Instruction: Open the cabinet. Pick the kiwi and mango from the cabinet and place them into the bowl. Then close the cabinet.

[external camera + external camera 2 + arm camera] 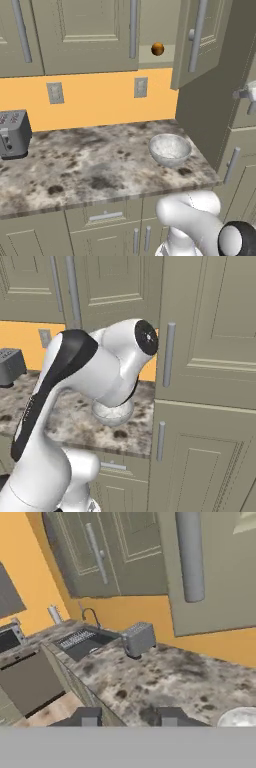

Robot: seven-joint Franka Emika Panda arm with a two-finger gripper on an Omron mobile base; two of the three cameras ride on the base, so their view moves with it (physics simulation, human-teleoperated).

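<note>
A: Flat, even light all round, no lamp or window showing as its source. The orange wall (100,97) glows a steady tone with no glare.

B: Shadows are faint. The bowl (170,148) has only a soft dark patch on the marble counter (75,165) under it, and the mango (157,49) sits in a pale recess of the cabinet (200,40).

A: The robot arm (100,371) shades smoothly, white to grey, with no hard highlight.

B: The hand view is soft and coarse. Beyond the fingertips (87,716) the toaster (137,638) and the sink (82,641) look blurry, edges jagged. Lines stay straight at the borders.
</note>
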